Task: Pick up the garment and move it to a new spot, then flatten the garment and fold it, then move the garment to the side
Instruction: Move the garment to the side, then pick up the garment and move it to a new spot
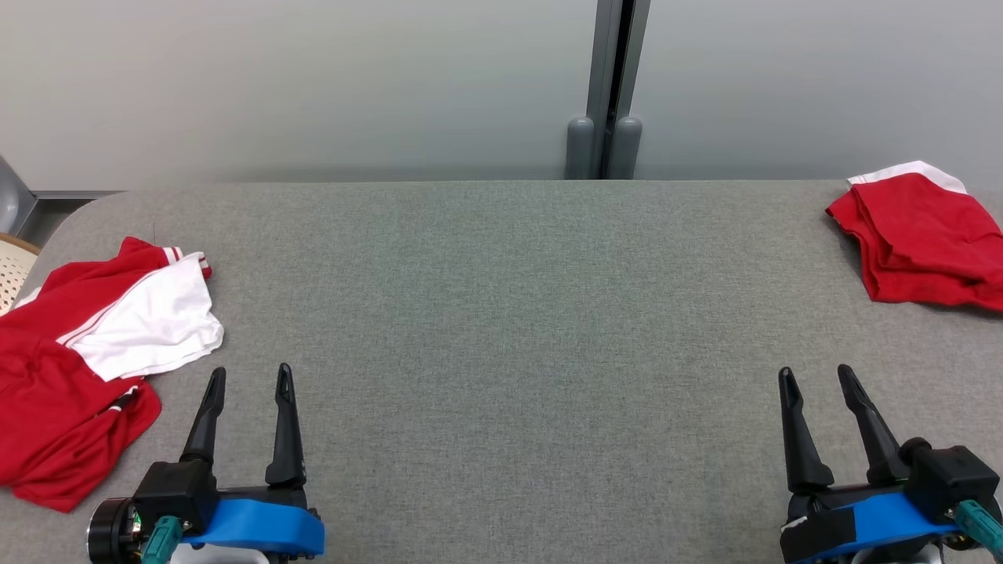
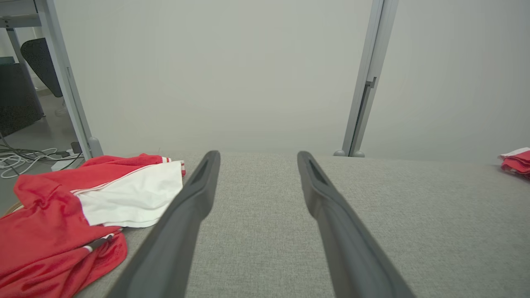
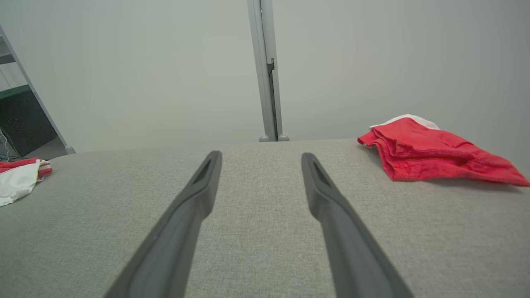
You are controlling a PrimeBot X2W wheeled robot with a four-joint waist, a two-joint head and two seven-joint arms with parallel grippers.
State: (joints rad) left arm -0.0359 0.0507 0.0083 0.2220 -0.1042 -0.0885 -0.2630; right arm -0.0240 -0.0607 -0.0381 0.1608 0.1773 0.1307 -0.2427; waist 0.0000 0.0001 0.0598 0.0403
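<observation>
The left gripper [image 1: 251,370] and right gripper [image 1: 815,370] sit low over the table [image 1: 501,313], jaws apart and empty. The crumpled garment [image 1: 70,352] lies at the left edge, possibly overhanging it. A folded garment [image 1: 925,235] lies at the far right.

Red-and-white garment [image 1: 78,352]: cut off at head view's left edge. Folded red garment [image 1: 925,243]: clipped at right edge. Cream perforated item [image 1: 12,270]: mostly cropped, unidentified.

Crumpled red-and-white garment [image 1: 94,337], white panel uppermost, lying just left of the left gripper [image 1: 251,370], not touching, folded red garment [image 1: 925,235] with white edge, ahead and right of the right gripper [image 1: 814,370], well apart
</observation>
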